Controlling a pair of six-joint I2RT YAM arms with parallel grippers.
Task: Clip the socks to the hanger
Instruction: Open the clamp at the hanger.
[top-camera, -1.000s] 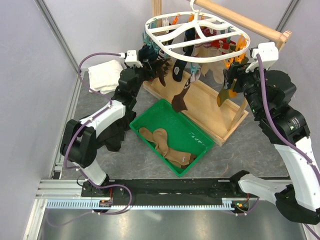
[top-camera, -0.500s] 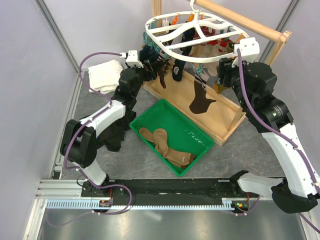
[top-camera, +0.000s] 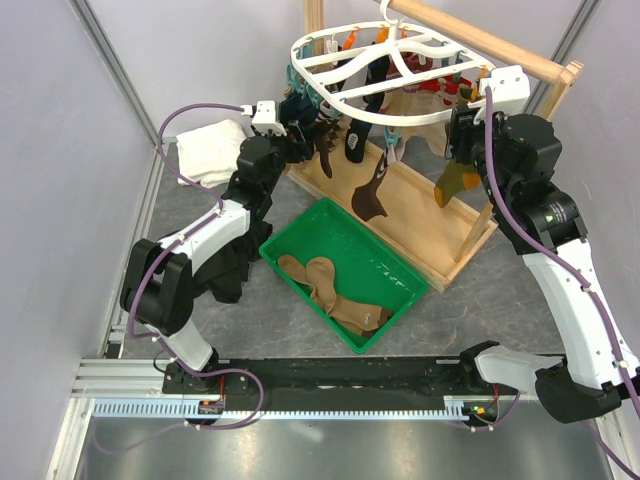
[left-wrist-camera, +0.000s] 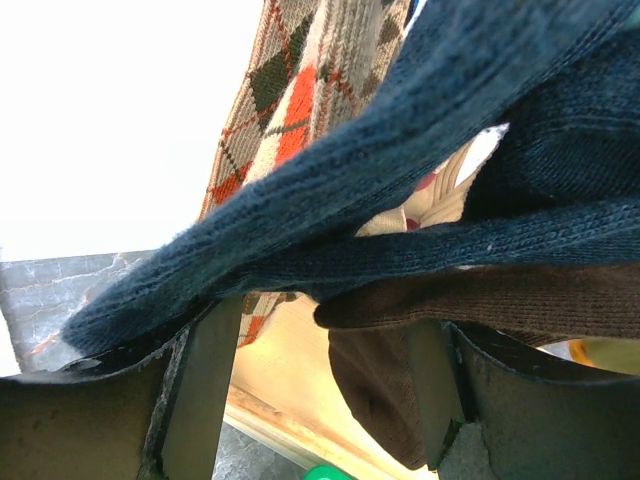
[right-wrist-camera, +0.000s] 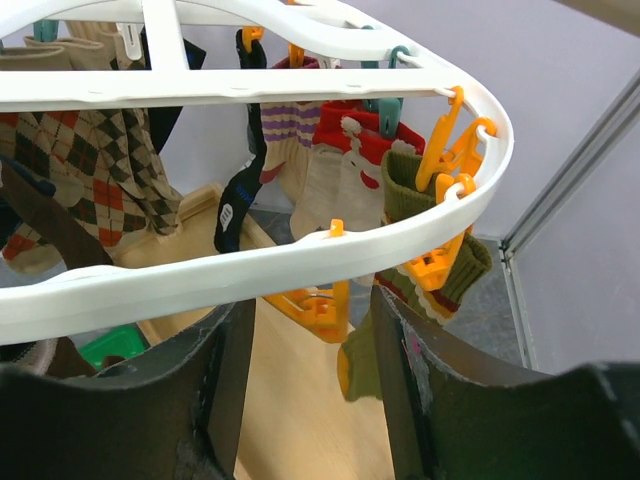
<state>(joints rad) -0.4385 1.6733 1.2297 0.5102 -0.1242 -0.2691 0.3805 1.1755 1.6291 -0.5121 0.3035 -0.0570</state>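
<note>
One hanger (top-camera: 395, 75) — at least two tan socks (top-camera: 335, 295) in one bin (top-camera: 400, 285). Left gripper (left-wrist-camera: 320, 335) has its jaws apart under a navy sock (left-wrist-camera: 400, 150); right gripper (right-wrist-camera: 312, 312) has its jaws apart at one orange clip (right-wrist-camera: 322, 300).

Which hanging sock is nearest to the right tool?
The olive-green sock with the orange toe, clipped at the right end of the hanger, directly by the right tool. The other socks hang farther along it.

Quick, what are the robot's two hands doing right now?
Left hand: open, navy sock draped across.
Right hand: open, orange clip in between.
</note>
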